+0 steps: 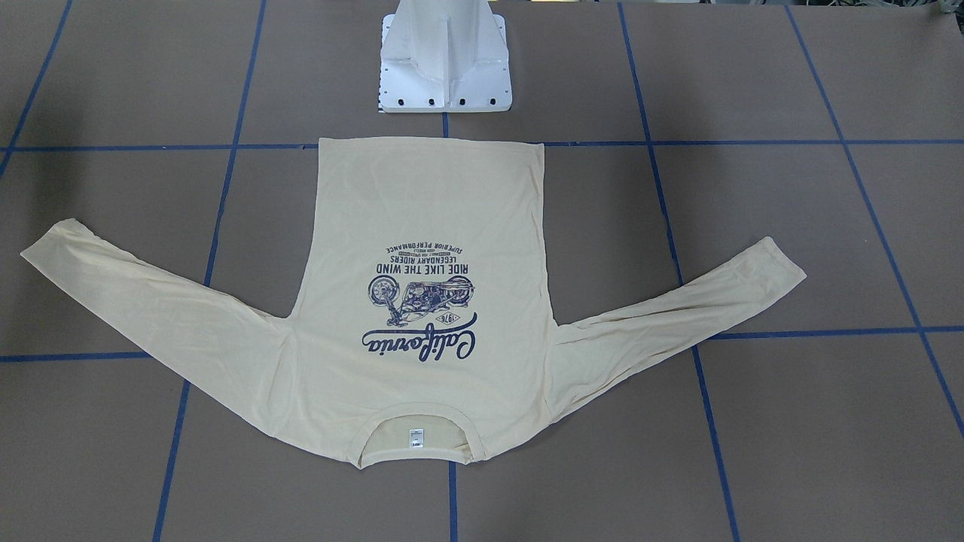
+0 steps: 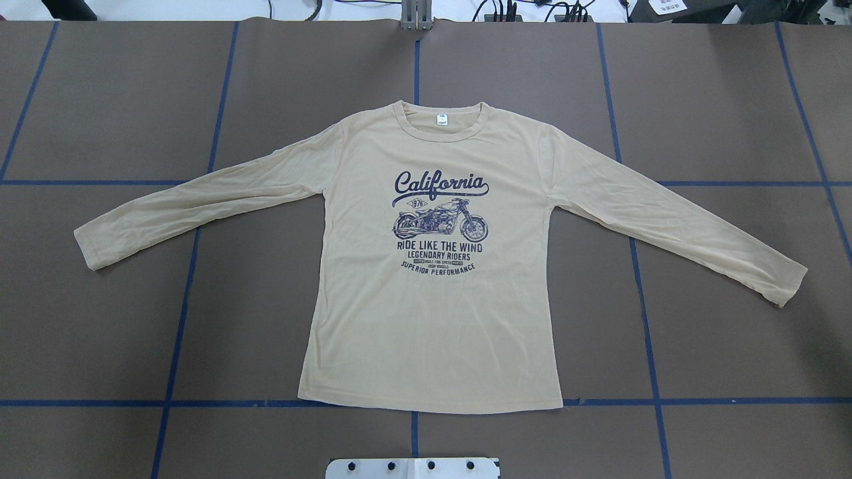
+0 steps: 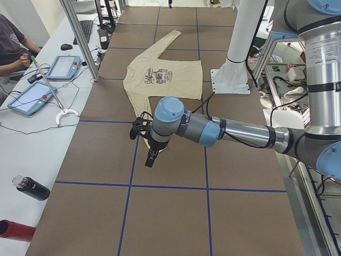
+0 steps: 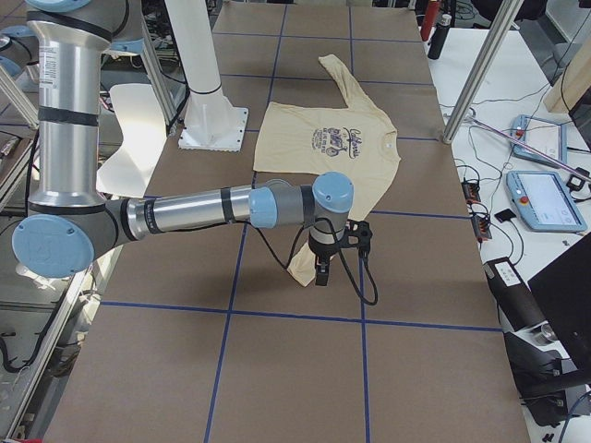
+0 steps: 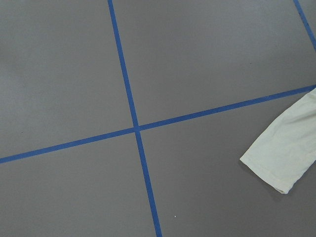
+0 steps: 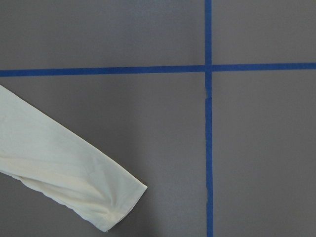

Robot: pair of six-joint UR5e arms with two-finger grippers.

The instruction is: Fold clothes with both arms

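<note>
A pale cream-yellow long-sleeved T-shirt [image 2: 426, 319] lies flat, navy motorcycle print up, sleeves spread, on the brown blue-taped bench [image 2: 133, 332]. The left fingers [image 3: 151, 158] and right fingers [image 4: 319, 271] hang above the bench near the cuffs; both pairs are spread wide open

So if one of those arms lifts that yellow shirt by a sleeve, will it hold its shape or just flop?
Probably flop: the T-shirt lies thin and flat with soft creases along its sleeves, so it should drape and stretch. It looks light, likely dragging rather than sliding cleanly over the matte table.
</note>
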